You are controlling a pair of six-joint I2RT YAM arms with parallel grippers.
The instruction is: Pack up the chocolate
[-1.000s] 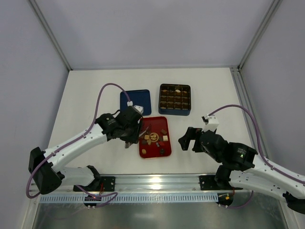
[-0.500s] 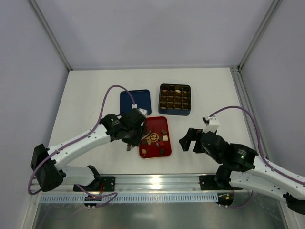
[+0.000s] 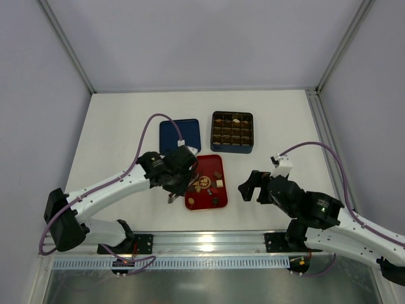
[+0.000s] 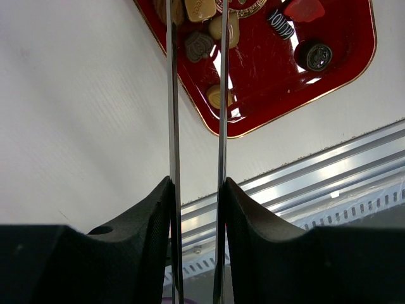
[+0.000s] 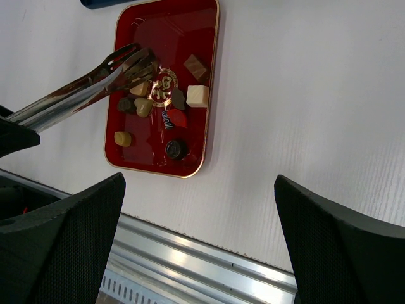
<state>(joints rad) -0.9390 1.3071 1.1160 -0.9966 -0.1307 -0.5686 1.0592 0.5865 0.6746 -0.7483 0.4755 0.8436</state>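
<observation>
Several chocolate pieces lie loose on the red tray [image 3: 192, 204]: a cream square [image 5: 197, 95], a brown square [image 5: 195, 66], a tan piece [image 5: 123, 138] and a round dark one [image 5: 175, 148]. My left gripper [image 3: 180, 184] is shut on metal tongs [image 5: 82, 92], whose two blades [image 4: 171, 95] run out between my fingers [image 4: 196, 183]. The tong tips reach over the tray's left part near a tan piece [image 4: 217, 96], with the blades slightly apart. My right gripper [image 3: 248, 185] is open and empty, above the table to the right of the tray [image 5: 161, 168].
A dark blue square box [image 3: 232, 132] with a grid of brown cells, a few holding pieces, stands behind the tray. A flat blue lid [image 3: 180, 135] lies to its left. A metal rail [image 5: 209, 266] runs along the table's near edge.
My left arm has barely moved, keeping the tongs over the red tray. The right arm has hardly moved.
</observation>
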